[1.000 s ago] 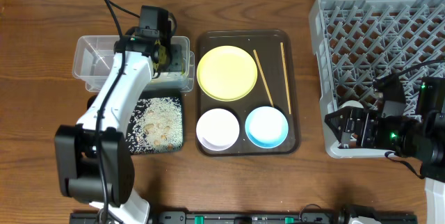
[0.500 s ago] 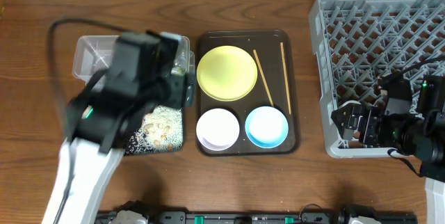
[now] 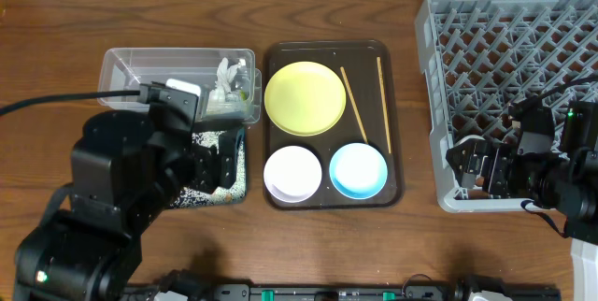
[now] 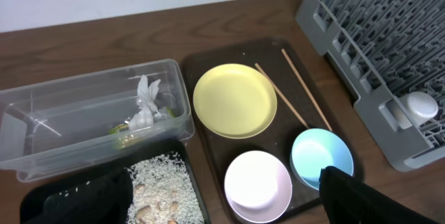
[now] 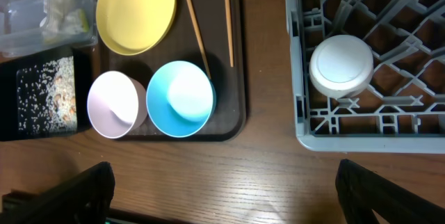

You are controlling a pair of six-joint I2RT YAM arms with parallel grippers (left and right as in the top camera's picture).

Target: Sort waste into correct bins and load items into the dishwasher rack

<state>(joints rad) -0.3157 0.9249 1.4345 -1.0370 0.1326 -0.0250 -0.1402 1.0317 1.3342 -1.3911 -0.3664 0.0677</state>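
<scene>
Left gripper, fingers apart and empty, above shallow black tray of rice grains; crumpled white paper binned in clear plastic tub; round yellow plate awaits loading; right gripper, likewise spread, at grey lattice rack.

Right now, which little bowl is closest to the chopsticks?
The light-blue bowl. The chopsticks end right by its rim, while the white bowl sits farther left, below the yellow plate.

One yellow plate, one white bowl, one light-blue bowl, two chopsticks, one clear tub, one black tray, one brown serving tray and one grey rack are counted.
</scene>
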